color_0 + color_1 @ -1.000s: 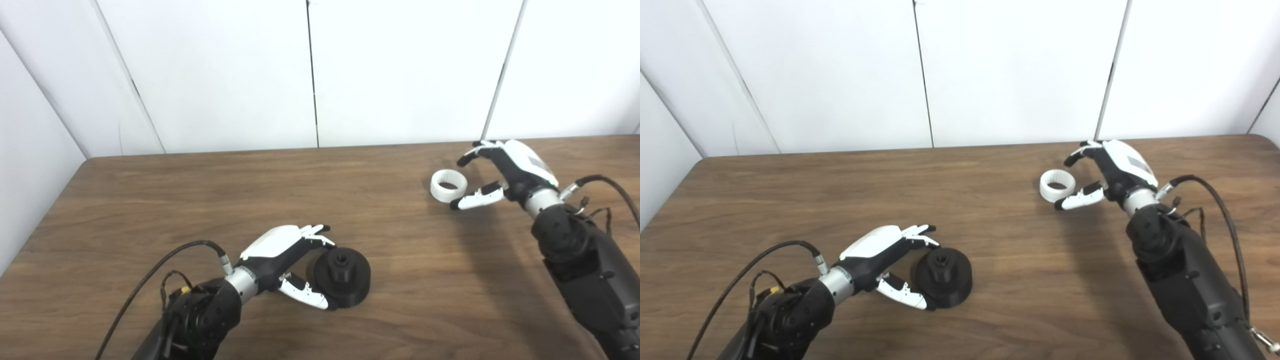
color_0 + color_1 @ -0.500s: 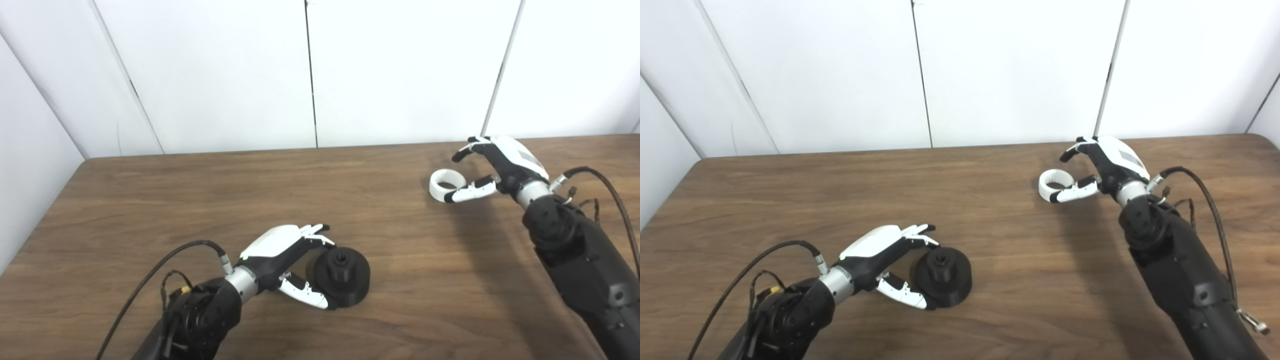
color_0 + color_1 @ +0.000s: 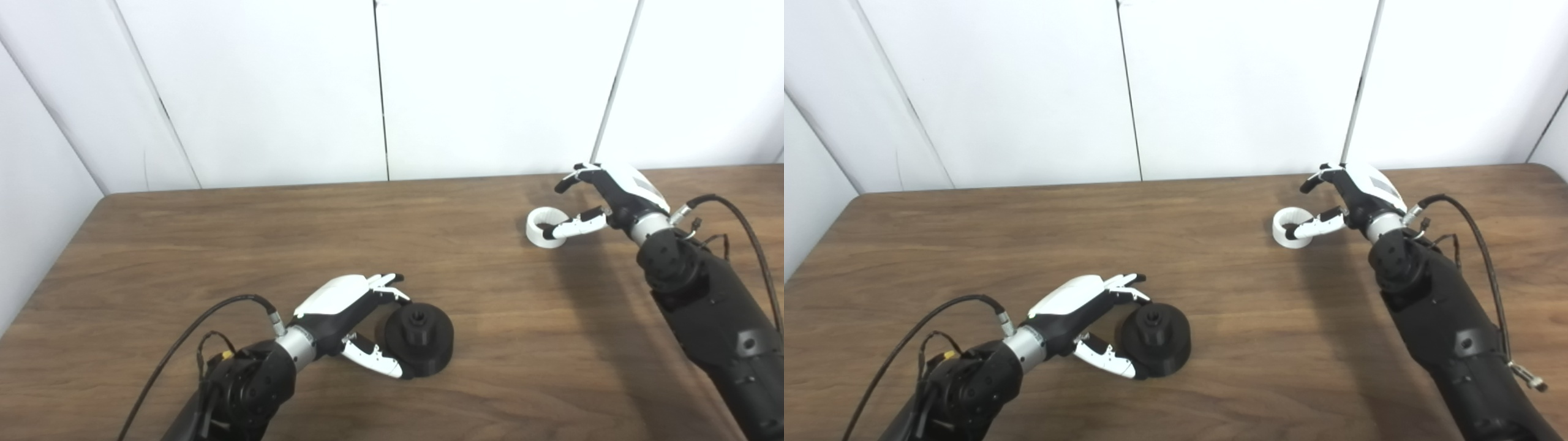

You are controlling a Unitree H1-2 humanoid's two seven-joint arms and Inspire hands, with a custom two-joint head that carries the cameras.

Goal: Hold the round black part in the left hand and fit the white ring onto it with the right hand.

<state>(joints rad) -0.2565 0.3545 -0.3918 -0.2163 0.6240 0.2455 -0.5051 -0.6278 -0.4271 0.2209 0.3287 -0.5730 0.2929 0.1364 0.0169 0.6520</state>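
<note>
Since the earlier frame, the right hand (image 3: 603,196) has reached farther in, its thumb now crossing the white ring (image 3: 544,219) on the table (image 3: 245,245), fingers spread, not yet gripping. Left hand (image 3: 352,312) loosely brackets the round black part (image 3: 422,340). Next: pinch and lift.

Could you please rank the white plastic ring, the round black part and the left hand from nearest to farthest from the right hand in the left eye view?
1. The white plastic ring, at the right hand's fingers, right of centre toward the back of the table.
2. The round black part, near the table's front middle.
3. The left hand, just left of the black part.
</note>
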